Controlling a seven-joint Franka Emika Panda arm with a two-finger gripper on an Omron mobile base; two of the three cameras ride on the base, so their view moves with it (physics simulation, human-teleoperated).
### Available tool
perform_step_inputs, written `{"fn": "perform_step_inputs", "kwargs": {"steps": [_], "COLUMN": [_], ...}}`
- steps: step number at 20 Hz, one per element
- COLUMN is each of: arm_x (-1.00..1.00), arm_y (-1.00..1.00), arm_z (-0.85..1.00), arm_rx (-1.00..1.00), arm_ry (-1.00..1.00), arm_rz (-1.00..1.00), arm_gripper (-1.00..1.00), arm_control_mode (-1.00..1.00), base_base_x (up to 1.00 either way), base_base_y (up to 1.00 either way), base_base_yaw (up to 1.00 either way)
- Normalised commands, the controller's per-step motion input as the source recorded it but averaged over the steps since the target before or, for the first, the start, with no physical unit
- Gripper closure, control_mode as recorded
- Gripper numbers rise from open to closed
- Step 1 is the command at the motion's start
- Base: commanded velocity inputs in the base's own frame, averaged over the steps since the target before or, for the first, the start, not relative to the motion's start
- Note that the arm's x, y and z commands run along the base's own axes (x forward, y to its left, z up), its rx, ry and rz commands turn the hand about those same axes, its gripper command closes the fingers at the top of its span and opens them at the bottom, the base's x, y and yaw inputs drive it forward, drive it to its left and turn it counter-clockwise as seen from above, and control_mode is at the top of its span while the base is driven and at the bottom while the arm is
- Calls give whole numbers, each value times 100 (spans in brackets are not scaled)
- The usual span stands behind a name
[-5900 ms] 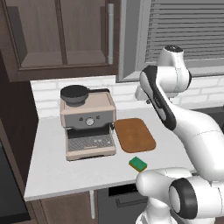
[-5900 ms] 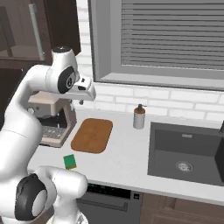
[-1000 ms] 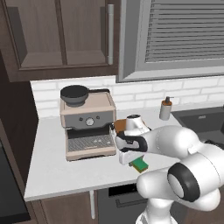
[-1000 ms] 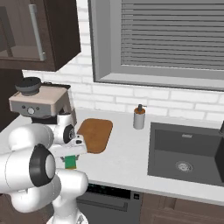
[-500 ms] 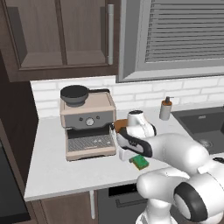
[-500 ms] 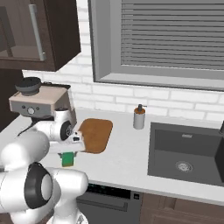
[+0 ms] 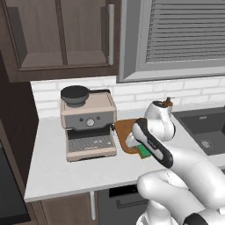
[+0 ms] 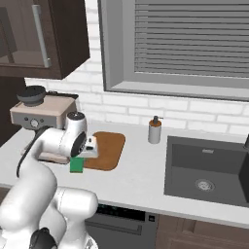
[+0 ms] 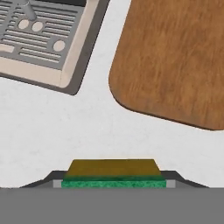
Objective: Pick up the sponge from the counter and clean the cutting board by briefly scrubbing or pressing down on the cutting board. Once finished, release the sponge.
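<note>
Leftmost on the light grey-white stone-look counter stands a beige espresso machine with a dark round lid, its slotted drip tray filling the upper left corner of the hand view. Beside it to the right lies the flat reddish-brown wooden cutting board with rounded corners, flat on the worktop and bare of anything. Near the board's front corner, the two-finger gripper is clenched on the small green-and-yellow sponge; a dark finger tip presses each end of the block. From the right base view the sponge appears to hang just off the board's near left edge, lifted above the counter, though the gap beneath it is hard to judge. Further right stand a small soap dispenser bottle and a dark sink basin.

The carry to the board looks like the step in hand. To do it well, I would keep the grip firm, bring the sponge over the board's middle rather than its rim, and lower straight down until it presses flat. A short rub along the grain should suffice before the fingers let go.
</note>
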Motion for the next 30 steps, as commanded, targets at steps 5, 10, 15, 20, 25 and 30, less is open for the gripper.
{"fn": "perform_step_inputs", "kwargs": {"steps": [5, 10, 15, 20, 25, 30], "arm_x": [81, 56, 64, 53, 42, 46], "arm_y": [-4, 1, 0, 0, 0, 0], "arm_z": [10, 26, 13, 0, -1, -5], "arm_rx": [14, -7, 1, 11, 5, -3], "arm_ry": [-9, -3, 0, -1, 0, 0], "arm_rz": [0, -4, 0, 0, 0, 0], "arm_gripper": [100, 100, 100, 100, 100, 100], "arm_control_mode": [-100, -100, -100, -100, -100, -100], "base_base_x": [0, 0, 0, 0, 0, 0], "base_base_y": [0, 0, 0, 0, 0, 0], "base_base_yaw": [0, 0, 0, 0, 0, 0]}}
